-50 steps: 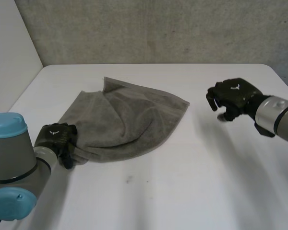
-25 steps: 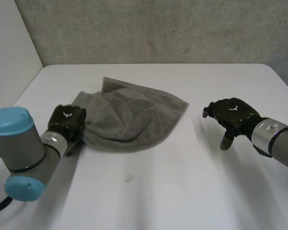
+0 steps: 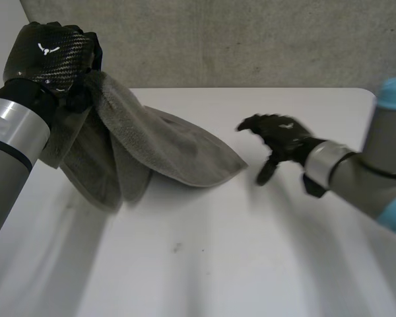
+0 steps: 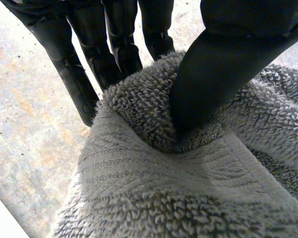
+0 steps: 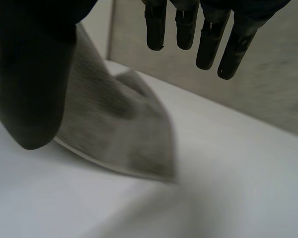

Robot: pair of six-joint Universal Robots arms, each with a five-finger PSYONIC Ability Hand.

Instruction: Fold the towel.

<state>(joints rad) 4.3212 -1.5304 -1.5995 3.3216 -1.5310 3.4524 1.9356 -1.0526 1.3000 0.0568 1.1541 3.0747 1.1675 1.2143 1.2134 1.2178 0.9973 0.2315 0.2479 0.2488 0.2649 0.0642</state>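
Left hand clamped on one towel end, held high. Towel slopes lengthwise down to table, tip toward right hand (fingers straight, empty, nearby).

The towel is plain mid-grey, a looped pile with a smoother ribbed band just under the thumb of the left hand. That hand is black with a fine checked carbon weave (and a small white mark on its back). The right hand is black too. Under its fingers the table is white; the wall is speckled grey. Behind those fingers the right arm is grey, its cap light blue.
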